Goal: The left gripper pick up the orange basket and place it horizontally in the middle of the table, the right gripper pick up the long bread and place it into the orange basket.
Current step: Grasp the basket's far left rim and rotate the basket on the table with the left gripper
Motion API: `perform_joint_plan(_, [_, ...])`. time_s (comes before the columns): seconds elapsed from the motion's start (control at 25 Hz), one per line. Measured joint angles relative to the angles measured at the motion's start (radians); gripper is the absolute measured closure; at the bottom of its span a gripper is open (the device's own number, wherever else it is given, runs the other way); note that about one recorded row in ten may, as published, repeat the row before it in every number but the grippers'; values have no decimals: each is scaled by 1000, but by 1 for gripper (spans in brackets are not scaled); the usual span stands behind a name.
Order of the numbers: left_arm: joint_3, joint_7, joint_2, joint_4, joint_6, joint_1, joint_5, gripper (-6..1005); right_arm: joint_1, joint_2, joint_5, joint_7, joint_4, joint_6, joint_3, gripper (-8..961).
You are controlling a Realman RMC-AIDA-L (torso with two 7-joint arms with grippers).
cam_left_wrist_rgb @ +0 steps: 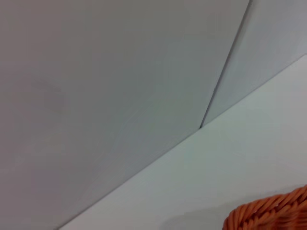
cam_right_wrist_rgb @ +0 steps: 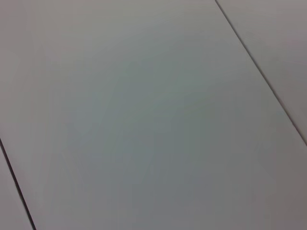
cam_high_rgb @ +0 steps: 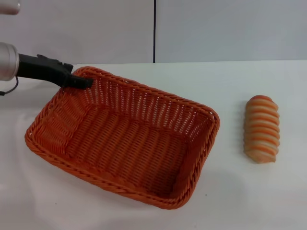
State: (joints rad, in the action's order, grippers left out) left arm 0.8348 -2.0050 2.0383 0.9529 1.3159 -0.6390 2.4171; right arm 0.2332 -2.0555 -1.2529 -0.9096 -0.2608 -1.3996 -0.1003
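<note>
Though angled, woven orange basket.

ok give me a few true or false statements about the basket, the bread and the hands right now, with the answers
1. The long bread lies inside the orange basket. False: it lies on the table, apart from the basket, on the robot's right.
2. The left hand is at the basket's far left corner, at its rim. True.
3. The right hand is over the bread. False: it shows in no view.
4. The basket is empty. True.
5. The basket sits square to the table's edge. False: it sits at an angle in the head view.
</note>
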Motion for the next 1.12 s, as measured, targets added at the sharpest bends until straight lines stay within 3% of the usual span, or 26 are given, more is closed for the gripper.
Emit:
perform_joint_plan(0.72, [0, 20, 9, -15, -28, -22, 16, 327, 2, -2, 2, 0, 0, 24, -5, 154])
perform_joint_plan(0.96, [0, 31, 10, -15, -26, -24, 14, 544, -2, 0, 4, 0, 0, 26, -15, 154])
perform_joint_plan(1.0, [0, 34, 11, -14, -27, -24, 11, 776, -2, 1, 4, 0, 0, 26, -18, 154])
perform_joint_plan(1.12, [-1, 48, 14, -11, -29, -20, 9, 779, -3, 1, 4, 0, 0, 26, -20, 154])
